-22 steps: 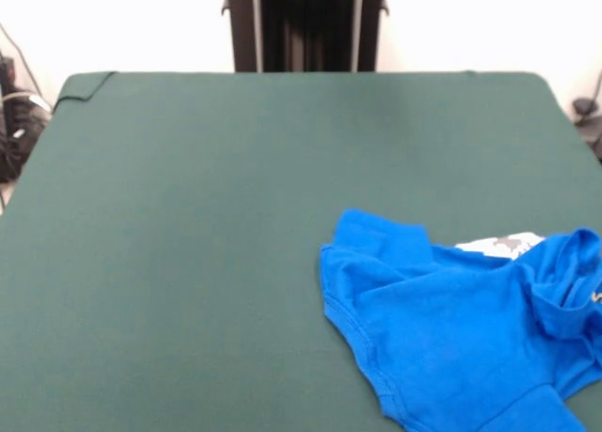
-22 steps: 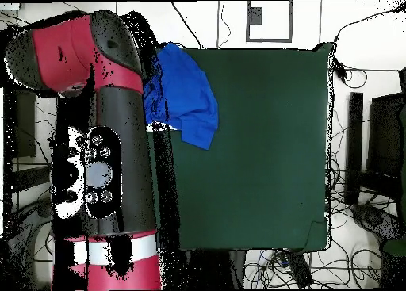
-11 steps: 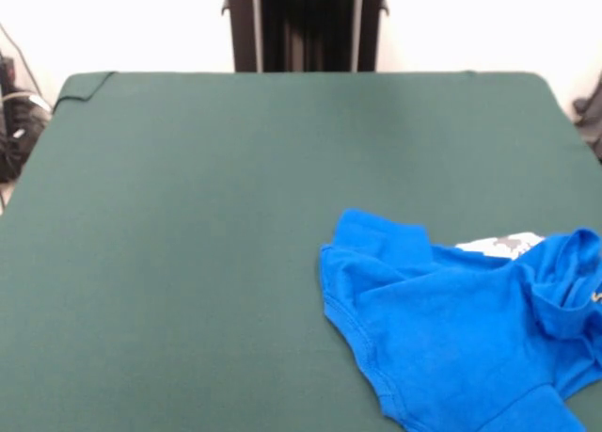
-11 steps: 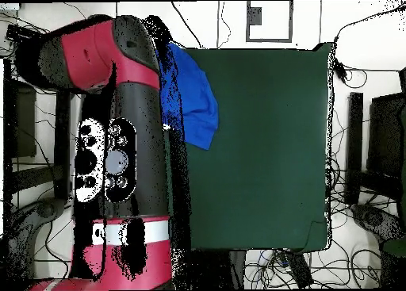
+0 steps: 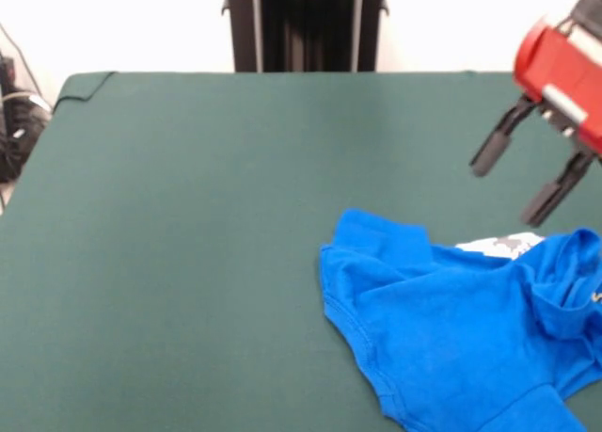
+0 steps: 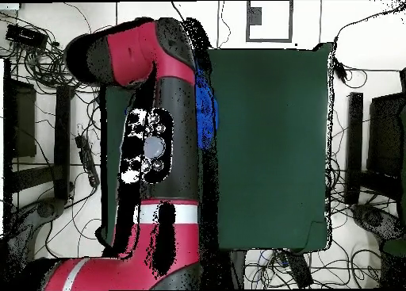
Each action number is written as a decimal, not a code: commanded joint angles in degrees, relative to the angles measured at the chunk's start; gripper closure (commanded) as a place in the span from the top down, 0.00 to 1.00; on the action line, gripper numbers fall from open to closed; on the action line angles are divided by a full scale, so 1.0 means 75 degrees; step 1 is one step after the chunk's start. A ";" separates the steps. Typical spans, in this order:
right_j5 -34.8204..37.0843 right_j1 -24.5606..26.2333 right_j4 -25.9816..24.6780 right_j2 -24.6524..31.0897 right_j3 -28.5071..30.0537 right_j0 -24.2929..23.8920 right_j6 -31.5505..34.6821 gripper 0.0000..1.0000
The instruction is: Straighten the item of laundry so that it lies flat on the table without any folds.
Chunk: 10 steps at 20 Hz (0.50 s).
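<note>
So the blue T-shirt point(image 5: 470, 328) is sitting crumpled at the near right corner of the green table point(image 5: 207, 216), running off the picture's bottom and right edges. It's bunching up in several folds, with a hemmed edge curling along its left side and just a sliver of the white-grey print point(image 5: 503, 244) peeking out at the back of the pile. Nothing about it is looking any different from a second ago, same heap, same spot.

What's new is further back: the gripper point(image 5: 517, 175) is now coming into the front view at the right edge, above and behind the shirt, where a moment ago there was only bare table. Its two black fingers point(image 5: 491, 150) are standing apart and empty, not touching the cloth. From overhead, the red and black arm point(image 6: 155, 145) is swinging across and now covering most of the shirt.

My guess is it's lining up for a grab, so the actual flattening isn't started yet.
</note>
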 commanded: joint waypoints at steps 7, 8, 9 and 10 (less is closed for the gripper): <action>-0.0189 0.1594 -0.0182 0.1597 -0.0192 -0.0497 -0.2847 1.00; -0.0154 0.1722 -0.0209 0.1608 -0.0341 -0.0498 -0.2839 1.00; -0.0022 0.1845 -0.0183 0.1639 -0.0484 -0.0499 -0.2816 1.00; 0.0109 0.1968 -0.0156 0.1670 -0.0628 -0.0499 -0.2792 1.00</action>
